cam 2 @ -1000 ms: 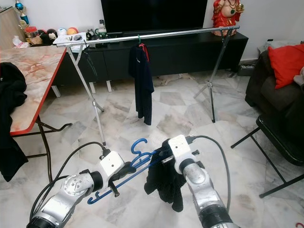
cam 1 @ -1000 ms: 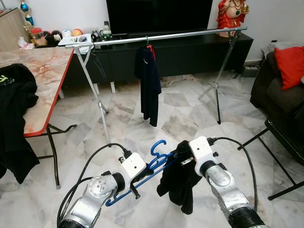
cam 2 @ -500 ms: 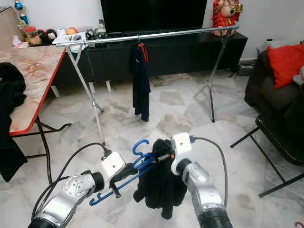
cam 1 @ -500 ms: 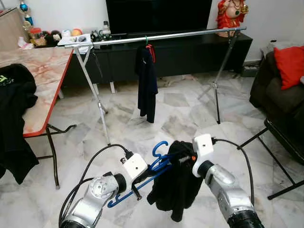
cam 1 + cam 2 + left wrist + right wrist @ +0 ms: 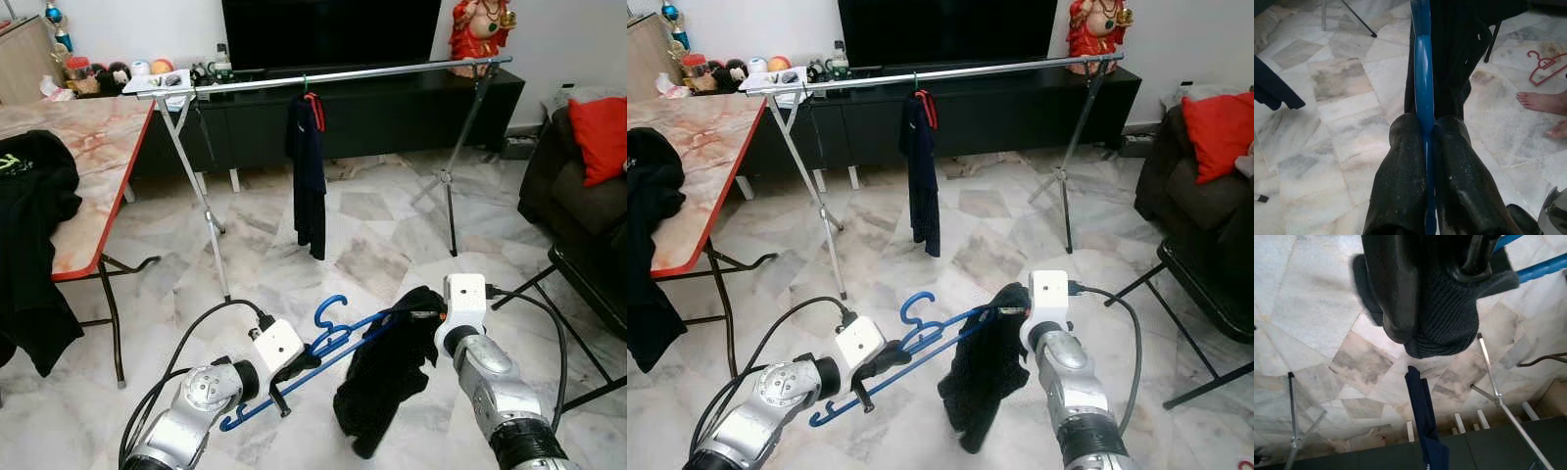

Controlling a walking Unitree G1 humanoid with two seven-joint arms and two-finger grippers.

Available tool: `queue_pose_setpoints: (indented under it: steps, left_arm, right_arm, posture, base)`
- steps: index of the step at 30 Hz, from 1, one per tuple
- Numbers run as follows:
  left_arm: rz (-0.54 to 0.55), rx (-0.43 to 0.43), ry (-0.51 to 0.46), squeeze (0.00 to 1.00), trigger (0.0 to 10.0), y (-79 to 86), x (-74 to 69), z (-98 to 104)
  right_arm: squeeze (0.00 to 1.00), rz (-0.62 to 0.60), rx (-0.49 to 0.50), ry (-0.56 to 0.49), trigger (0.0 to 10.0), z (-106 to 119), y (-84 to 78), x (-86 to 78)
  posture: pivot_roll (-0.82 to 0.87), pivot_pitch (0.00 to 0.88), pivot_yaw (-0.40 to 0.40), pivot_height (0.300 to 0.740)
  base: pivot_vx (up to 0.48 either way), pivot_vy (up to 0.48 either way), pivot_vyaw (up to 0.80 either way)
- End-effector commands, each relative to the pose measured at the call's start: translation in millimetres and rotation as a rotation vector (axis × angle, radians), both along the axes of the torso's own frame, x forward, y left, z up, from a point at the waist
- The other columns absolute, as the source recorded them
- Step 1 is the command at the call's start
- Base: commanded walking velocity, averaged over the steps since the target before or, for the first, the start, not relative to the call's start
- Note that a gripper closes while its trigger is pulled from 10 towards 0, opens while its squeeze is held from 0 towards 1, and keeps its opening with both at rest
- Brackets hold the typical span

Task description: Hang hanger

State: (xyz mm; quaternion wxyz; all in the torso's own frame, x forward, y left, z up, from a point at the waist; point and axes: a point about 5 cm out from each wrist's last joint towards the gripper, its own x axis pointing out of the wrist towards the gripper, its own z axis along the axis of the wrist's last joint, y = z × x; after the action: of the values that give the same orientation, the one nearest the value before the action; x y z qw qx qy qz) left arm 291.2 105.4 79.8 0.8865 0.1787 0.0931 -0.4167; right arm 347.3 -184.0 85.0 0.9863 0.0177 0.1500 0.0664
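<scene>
A blue hanger (image 5: 328, 333) is held low over the marble floor, my left gripper (image 5: 294, 364) shut on its upper arm. In the left wrist view the black fingers (image 5: 1400, 166) pinch the blue hanger (image 5: 1422, 93). A black garment (image 5: 387, 377) hangs from the hanger's right end. My right gripper (image 5: 419, 313) is shut on the garment's top edge, and the right wrist view shows the ribbed cloth (image 5: 1444, 308) between its fingers. Ahead stands the clothes rail (image 5: 333, 76) with a dark navy garment (image 5: 311, 176) hanging from it.
A red-edged marble table (image 5: 88, 147) with black clothes (image 5: 29, 245) draped over it stands to the left. A dark sofa with a red cushion (image 5: 598, 137) and a black chair frame (image 5: 588, 284) are on the right. A person's foot (image 5: 1542, 100) and a red hanger (image 5: 1547, 61) are on the floor.
My right gripper has swung out to the right with the black garment, drawing it toward the hanger's right end. The left gripper keeps its hold on the hanger.
</scene>
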Motion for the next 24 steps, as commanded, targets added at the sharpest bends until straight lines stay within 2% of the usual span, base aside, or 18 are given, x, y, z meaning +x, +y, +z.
queue_pose_setpoints:
  steps: [1,5,7,9,10,13,17,19,24]
  left_arm:
    - [-0.009,-0.016,0.006,0.00,10.0,-2.9,-0.9,2.2]
    - [-0.013,-0.023,0.006,0.00,10.0,-4.0,-0.9,2.7]
    - [-0.014,-0.025,0.007,0.00,10.0,-4.0,-1.0,2.8]
    - [-0.014,-0.026,0.008,0.00,10.0,-4.0,-1.0,2.8]
    - [-0.016,-0.028,0.009,0.00,10.0,-4.3,-1.2,2.9]
    - [-0.017,-0.031,0.011,0.00,10.0,-4.6,-1.3,3.1]
    - [-0.018,-0.034,0.012,0.00,10.0,-5.4,-1.5,3.3]
    - [-0.022,-0.036,0.012,0.00,10.0,-6.5,-1.7,3.4]
    - [-0.022,-0.036,0.011,0.00,10.0,-6.9,-1.5,3.5]
  right_arm:
    - [0.00,0.081,0.033,-0.027,10.0,5.3,16.5,1.7]
    - [0.00,0.158,0.086,-0.063,10.0,10.9,29.6,1.6]
    - [0.00,0.239,0.097,-0.091,10.0,15.4,38.5,-0.4]
    - [0.00,0.263,0.100,-0.097,10.0,16.4,40.9,-1.2]
    - [0.00,0.332,0.100,-0.126,10.0,20.1,46.7,-3.7]
    - [0.00,0.409,0.122,-0.155,10.0,25.8,53.1,-7.3]
    - [0.00,0.517,0.139,-0.182,10.0,31.0,59.9,-13.7]
    - [0.00,0.627,0.139,-0.194,10.0,32.6,64.8,-22.5]
    - [0.00,0.708,0.112,-0.167,10.0,28.9,63.4,-30.3]
  posture:
    - [0.07,0.047,0.015,0.740]
    - [0.07,0.047,0.015,0.740]
    - [0.07,0.048,0.015,0.740]
    - [0.07,0.048,0.015,0.740]
    - [0.07,0.047,0.015,0.740]
    - [0.07,0.047,0.015,0.740]
    - [0.07,0.045,0.015,0.740]
    - [0.07,0.045,0.015,0.740]
    - [0.06,0.044,0.014,0.740]
  base:
    - [0.000,0.000,0.00]
    - [0.000,0.000,0.00]
    - [0.000,0.000,0.00]
    - [0.000,0.000,0.00]
    - [0.000,0.000,0.00]
    - [0.000,0.000,0.00]
    - [0.000,0.000,0.00]
    - [0.000,0.000,0.00]
    - [0.000,0.000,0.00]
